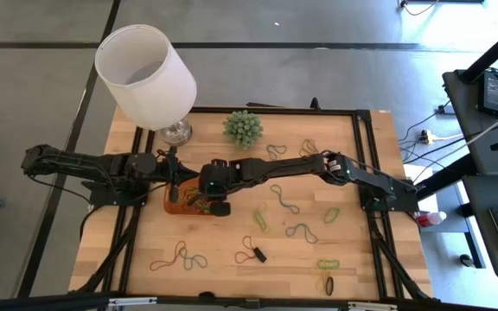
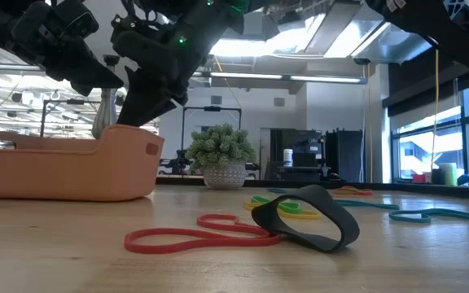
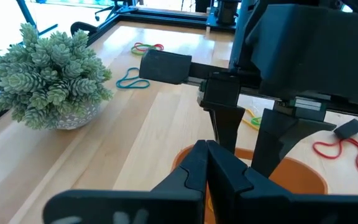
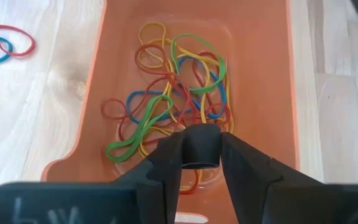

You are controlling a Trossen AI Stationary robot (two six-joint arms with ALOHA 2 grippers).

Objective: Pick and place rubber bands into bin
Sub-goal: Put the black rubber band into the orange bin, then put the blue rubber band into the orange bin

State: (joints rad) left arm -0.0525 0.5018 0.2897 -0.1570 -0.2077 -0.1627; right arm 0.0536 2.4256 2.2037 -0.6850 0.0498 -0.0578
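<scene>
The orange bin [image 1: 176, 207] sits left of the table's middle and holds a pile of rubber bands [image 4: 173, 87] in red, yellow, green and blue. My right gripper [image 4: 201, 163] reaches in from the right and hangs over the bin [image 4: 92, 93], part open, with a black rubber band between its fingers. My left gripper [image 3: 207, 152] is shut and holds nothing; it hovers just beyond the bin's far left side [image 1: 174, 178]. More rubber bands lie loose on the table, among them a red one [image 2: 194, 236] and a wide black one [image 2: 308, 216]. My right gripper has a black rubber band [image 4: 201, 140] between its two parted fingers; a short rounded piece of it shows in the gap between them. The fingers slant down from the table's right side. The band is over the pile in the bin; whether it touches the pile, I cannot tell.
A white lampshade [image 1: 145, 73] on a glass base stands at the far left, and a spiky green plant [image 1: 243, 127] sits at the far middle. Loose bands lie scattered over the right half [image 1: 285, 201] and along the near side [image 1: 180, 257] of the table.
</scene>
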